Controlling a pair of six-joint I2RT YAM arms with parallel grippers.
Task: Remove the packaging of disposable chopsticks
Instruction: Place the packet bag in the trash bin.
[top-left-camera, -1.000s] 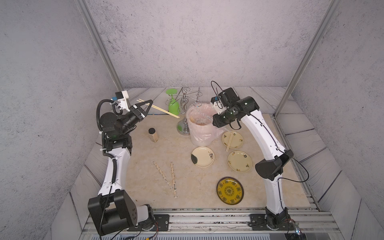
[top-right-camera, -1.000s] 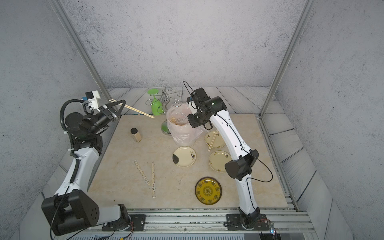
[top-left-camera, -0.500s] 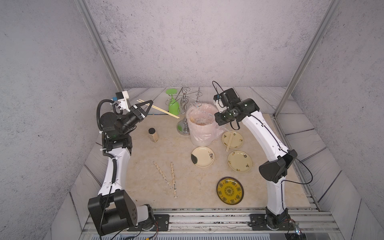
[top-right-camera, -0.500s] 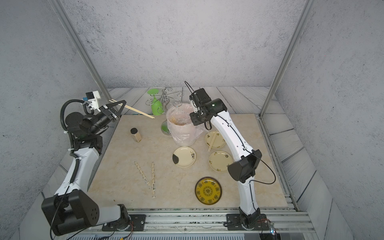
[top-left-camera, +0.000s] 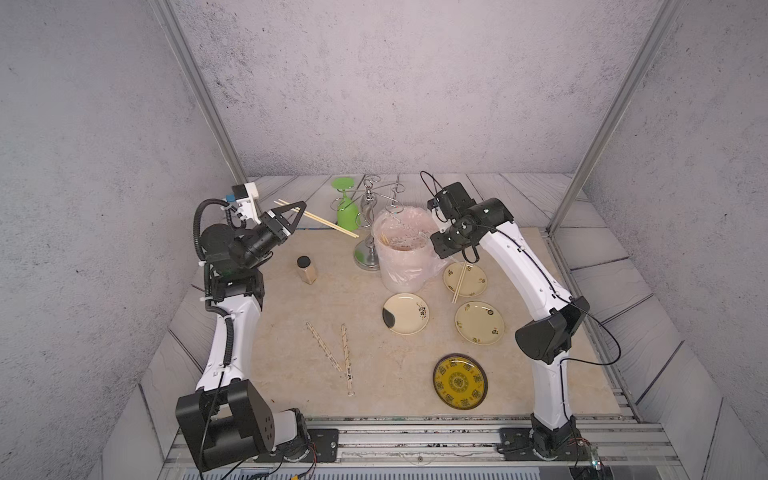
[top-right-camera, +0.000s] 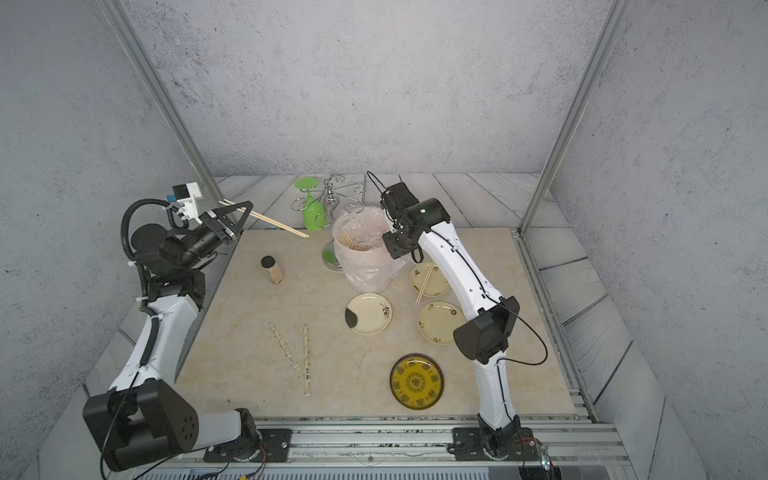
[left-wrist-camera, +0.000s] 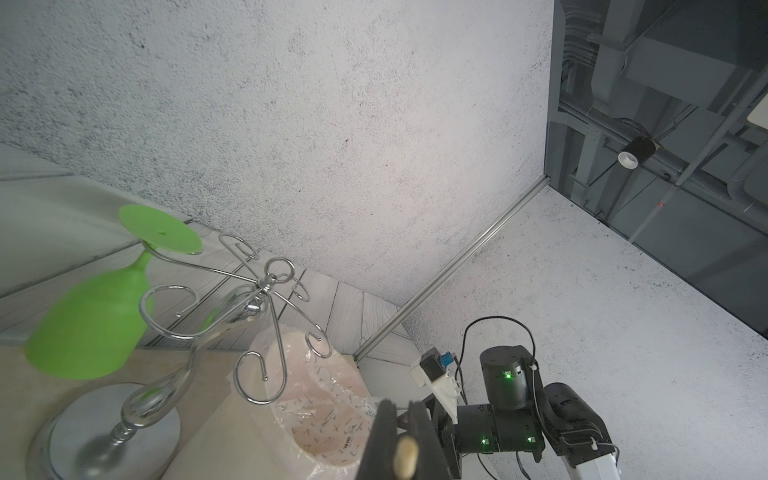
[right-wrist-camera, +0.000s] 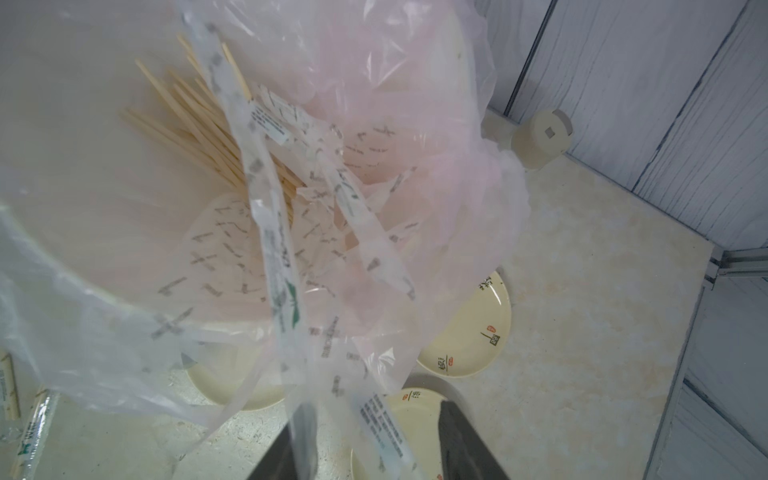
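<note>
The right gripper (right-wrist-camera: 370, 419) has dipped slightly over the bag-lined bin (top-left-camera: 399, 270) near the tabletop's far edge, jaws parting, the packaging (right-wrist-camera: 270, 249) dropping inside. The left gripper (top-left-camera: 300, 206) stays clamped on bare disposable chopsticks (top-left-camera: 332, 224), so this pair is unwrapped.

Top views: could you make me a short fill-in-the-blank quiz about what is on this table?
1. The ___ arm's fingers grip a bare pair of pale wooden chopsticks.
2. ___ chopstick pairs in printed translucent sleeves lie on the beige tabletop.
3. The green plastic wine glass hangs ___ from the chrome wire rack.
Missing: left; two; upside down.
</note>
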